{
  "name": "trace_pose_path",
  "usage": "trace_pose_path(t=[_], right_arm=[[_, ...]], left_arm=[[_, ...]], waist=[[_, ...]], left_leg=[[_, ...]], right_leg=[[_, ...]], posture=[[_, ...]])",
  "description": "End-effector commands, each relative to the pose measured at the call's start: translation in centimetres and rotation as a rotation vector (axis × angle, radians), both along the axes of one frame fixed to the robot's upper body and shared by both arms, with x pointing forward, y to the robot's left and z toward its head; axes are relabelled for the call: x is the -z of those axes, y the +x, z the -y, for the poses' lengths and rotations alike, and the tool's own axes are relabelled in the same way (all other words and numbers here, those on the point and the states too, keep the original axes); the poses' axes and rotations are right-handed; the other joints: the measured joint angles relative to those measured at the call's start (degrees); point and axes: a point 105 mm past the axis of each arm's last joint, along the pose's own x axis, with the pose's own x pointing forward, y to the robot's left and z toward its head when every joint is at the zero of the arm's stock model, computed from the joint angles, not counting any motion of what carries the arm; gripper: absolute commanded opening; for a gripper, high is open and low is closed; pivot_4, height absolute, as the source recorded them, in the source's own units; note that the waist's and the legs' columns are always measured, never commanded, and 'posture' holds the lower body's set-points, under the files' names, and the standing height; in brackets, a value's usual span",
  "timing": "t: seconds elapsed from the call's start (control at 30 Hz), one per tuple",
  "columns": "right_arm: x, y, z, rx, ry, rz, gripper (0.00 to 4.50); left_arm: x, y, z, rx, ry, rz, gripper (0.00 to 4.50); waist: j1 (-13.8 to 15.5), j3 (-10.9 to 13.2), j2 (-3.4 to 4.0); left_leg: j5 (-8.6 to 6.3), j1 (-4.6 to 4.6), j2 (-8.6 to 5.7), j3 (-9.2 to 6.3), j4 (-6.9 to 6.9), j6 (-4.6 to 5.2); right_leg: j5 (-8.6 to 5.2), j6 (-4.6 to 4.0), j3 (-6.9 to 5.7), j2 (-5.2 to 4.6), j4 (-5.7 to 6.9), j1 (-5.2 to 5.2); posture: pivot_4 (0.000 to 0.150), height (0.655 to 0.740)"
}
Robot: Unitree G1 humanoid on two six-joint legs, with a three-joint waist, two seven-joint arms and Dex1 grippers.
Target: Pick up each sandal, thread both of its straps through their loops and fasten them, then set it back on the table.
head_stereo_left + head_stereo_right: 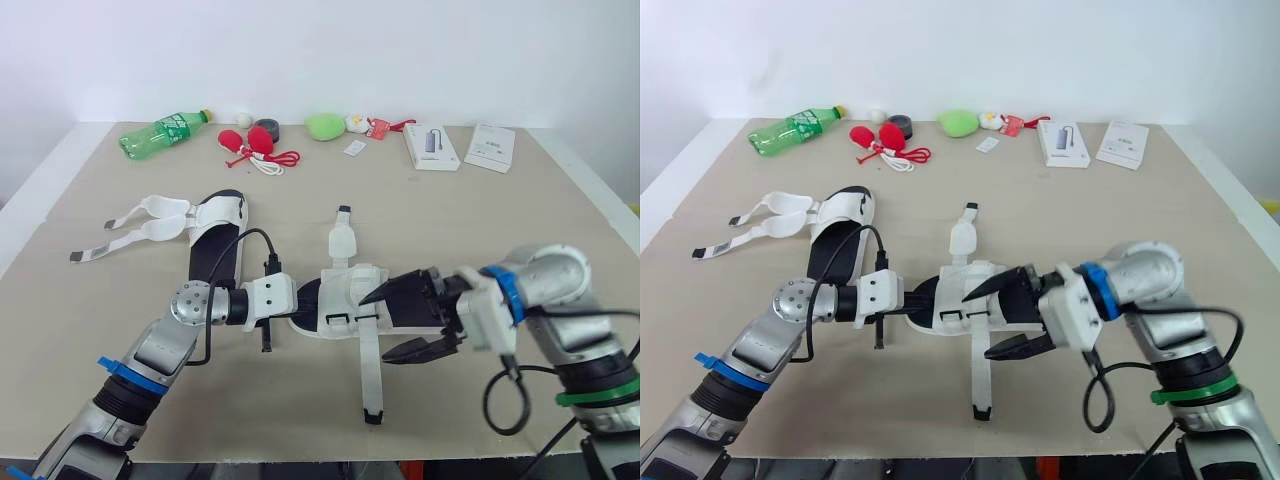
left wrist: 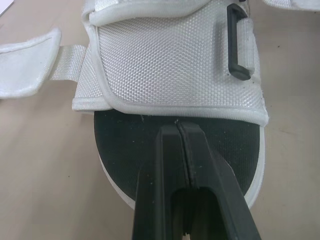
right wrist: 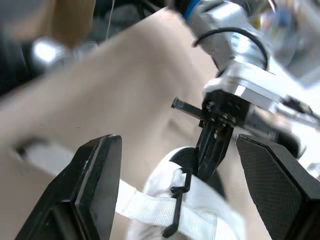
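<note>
— closest in, right gripper (image 1: 375, 326) gapes wide, one finger on each side of the near sandal (image 1: 345, 290). i can't be sure it touches anything. why so?
— my guess is it's lined up to take a strap. near strap (image 1: 370, 375) lies loose toward the table (image 1: 480, 220) edge and far strap (image 1: 342, 240) points away. neither looks fastened. the black loop (image 2: 236, 42) sits on the side of the upper.
— and the left gripper (image 2: 177, 127)?
— fingers pressed together, tips down on the black footbed just short of the white upper. probably pinning the shoe so it won't slide.
— so where's the sandal relative to the right gripper?
— mid-table, lying flat, its upper between those spread fingers, with the left gripper at the opposite end. other sandal (image 1: 215, 235) lies well apart on the left, straps undone.
</note>
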Motion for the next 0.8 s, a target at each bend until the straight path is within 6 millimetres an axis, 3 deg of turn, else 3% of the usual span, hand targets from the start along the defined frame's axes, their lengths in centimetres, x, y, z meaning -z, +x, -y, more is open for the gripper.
trace_pose_path(t=[0.03,0.17,0.73,0.8], right_arm=[[3.3,0.1,1.8,-0.122,-0.078,0.278,3.91],[4.4,0.7,2.2,-0.163,-0.073,0.396,3.91],[5.1,0.1,0.4,-0.239,-0.046,0.376,3.91],[4.8,0.1,0.2,-0.235,-0.037,0.376,3.53]], left_arm=[[1.0,-0.5,0.3,0.02,0.033,-0.03,0.0],[1.0,-0.5,0.3,0.024,0.034,-0.031,0.0],[1.0,-0.7,0.2,0.014,0.029,-0.033,0.0],[1.1,-0.7,0.2,0.013,0.03,-0.035,0.0]], waist=[[0.0,0.0,0.0],[-0.2,0.0,0.0],[-0.4,0.0,0.0],[-0.4,0.0,0.0]], left_leg=[[0.0,0.06,0.0,0.03,0.0,0.0],[0.0,0.38,-0.01,0.22,-0.05,0.01],[0.0,0.76,-0.02,0.27,-0.05,0.02],[0.0,0.77,-0.02,0.27,-0.06,0.03]], right_leg=[[0.01,-0.01,0.04,0.0,0.0,0.06],[0.01,-0.02,0.32,-0.01,0.0,0.25],[0.02,-0.06,0.5,0.01,0.01,0.63],[0.02,-0.06,0.51,0.01,0.01,0.63]], posture=[[0.15,0.74],[0.15,0.74],[0.15,0.74],[0.15,0.74]])
